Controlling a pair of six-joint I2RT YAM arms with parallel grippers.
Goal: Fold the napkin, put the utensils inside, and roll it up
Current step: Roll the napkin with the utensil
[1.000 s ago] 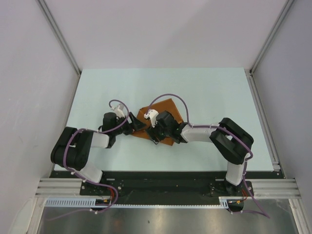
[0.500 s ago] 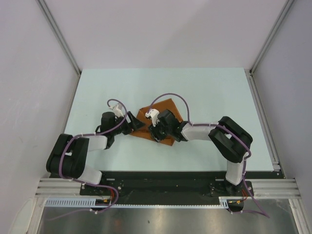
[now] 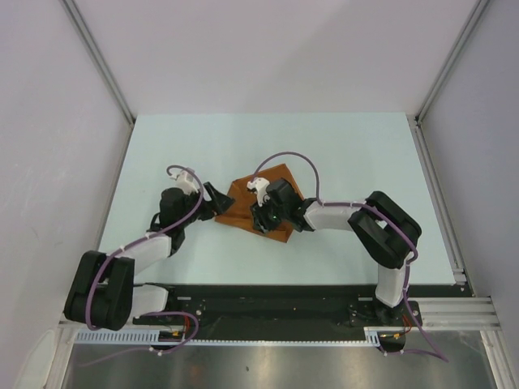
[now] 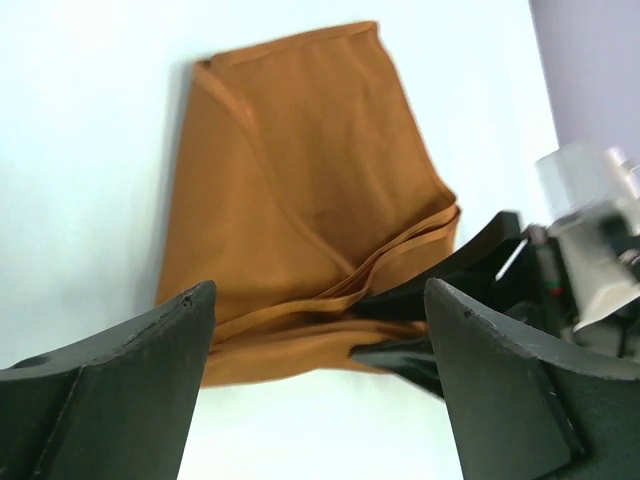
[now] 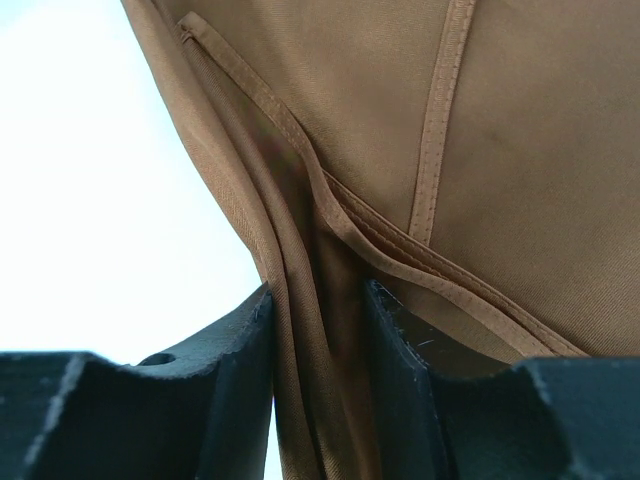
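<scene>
Right gripper [image 5: 315, 300] is clamping down on a bunched fold of the napkin [image 4: 300, 170] (several hemmed layers showing), which is lying folded on the surface [image 3: 349, 154]. Left gripper [image 4: 318, 300] is hovering wide open just beside the cloth's edge, holding nothing.

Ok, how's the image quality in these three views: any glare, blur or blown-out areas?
Top external: even light, sharp, no glare. Left wrist: table washed out almost to white, the near jaws slightly soft, napkin blurred. Right wrist: table blown to pure white, napkin weave and hems sharp, jaws dark with little detail.
</scene>
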